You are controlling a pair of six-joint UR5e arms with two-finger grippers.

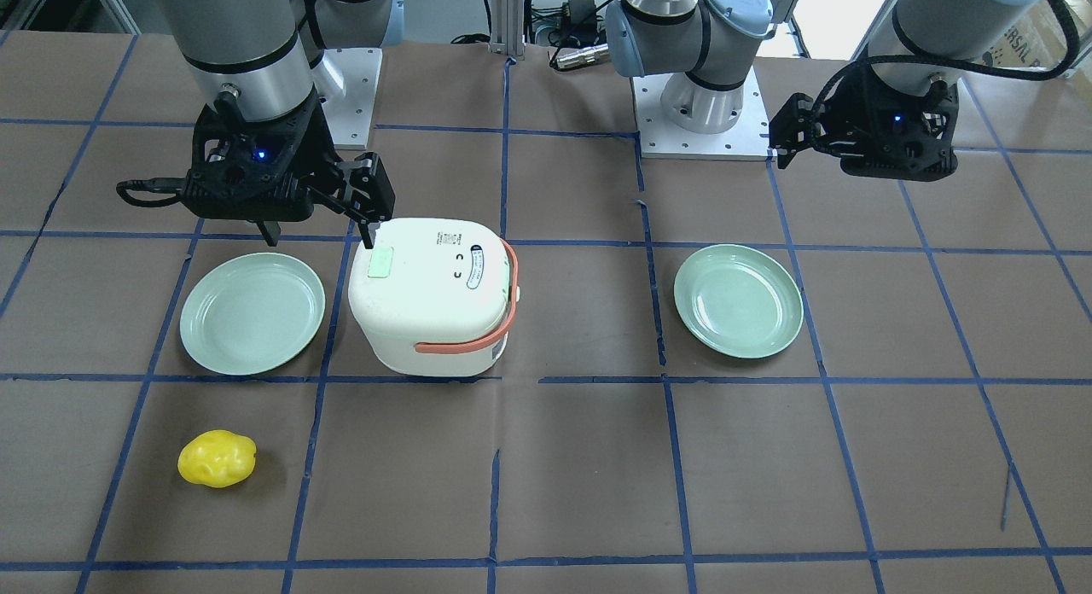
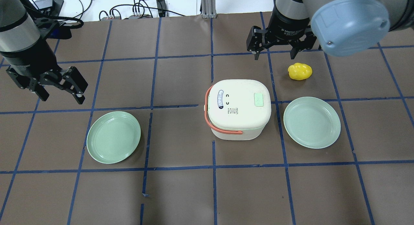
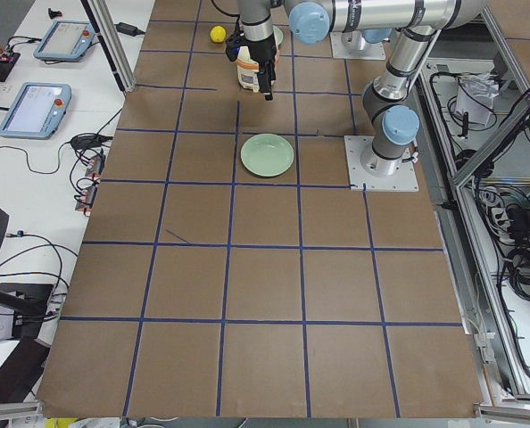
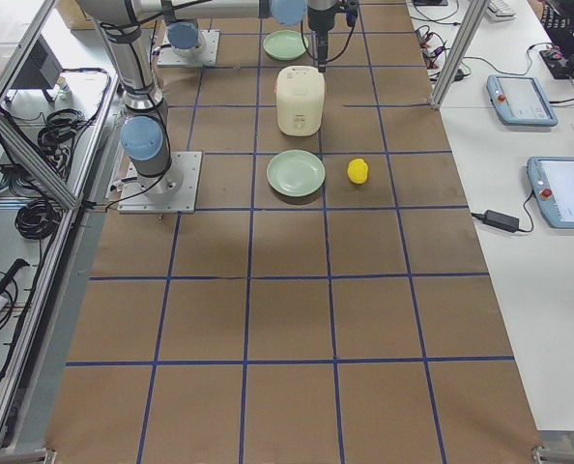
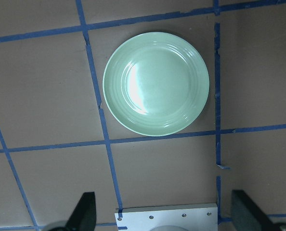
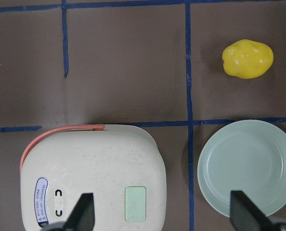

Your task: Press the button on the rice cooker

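Brown counter gridded with blue tape holds a white rice cooker (image 2: 239,89). Its mint-green button (image 2: 259,99) lies below the right end effector (image 2: 275,53), between its wide-spread, empty fingers, seemingly lined up for a downward press. Well away, the left end effector (image 2: 61,95) hangs open and empty, probably parked clear.

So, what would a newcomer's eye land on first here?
The white rice cooker with its coral handle sits mid-table, and the open right gripper hangs above the end with the mint button. Next is the bright yellow lumpy object, just beyond the green plate on the robot's right.
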